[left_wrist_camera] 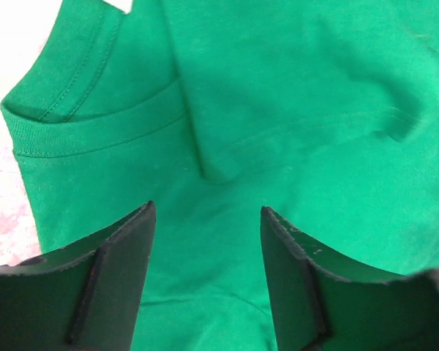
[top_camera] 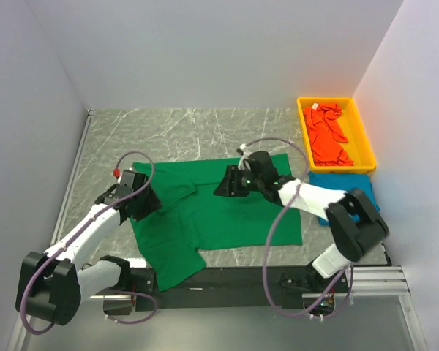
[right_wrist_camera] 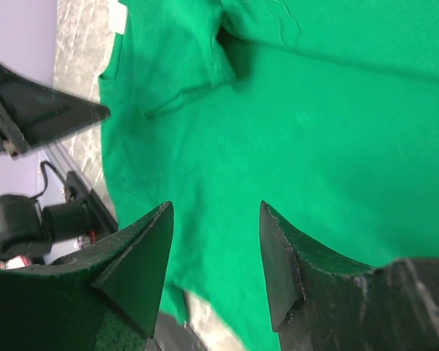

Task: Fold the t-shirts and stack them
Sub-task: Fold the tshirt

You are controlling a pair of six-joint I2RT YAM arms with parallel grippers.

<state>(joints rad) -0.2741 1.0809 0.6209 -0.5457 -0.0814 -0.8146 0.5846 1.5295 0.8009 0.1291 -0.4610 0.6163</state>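
The left pincer [left_wrist_camera: 208,281] stands open with nothing between its jaws, low over the collar end of the green t-shirt [top_camera: 227,212]. Whether its tips touch the cloth cannot be told. The right pincer [right_wrist_camera: 216,270] is also open and empty, poised over the shirt's far middle.

The shirt lies spread across the middle of the marbled desk [top_camera: 205,131], creased near the neck, with one sleeve reaching the near edge. Its small white neck label [right_wrist_camera: 118,16] shows at the collar. In the left wrist view the frame's top cuts the label off, and no writing can be read in either view.

Far right, an orange-red t-shirt [top_camera: 329,135] lies crumpled in a yellow bin [top_camera: 365,139]. It carries a white tag too small to read. Just near of the bin lies a blue t-shirt [top_camera: 318,181], largely hidden behind the right arm.
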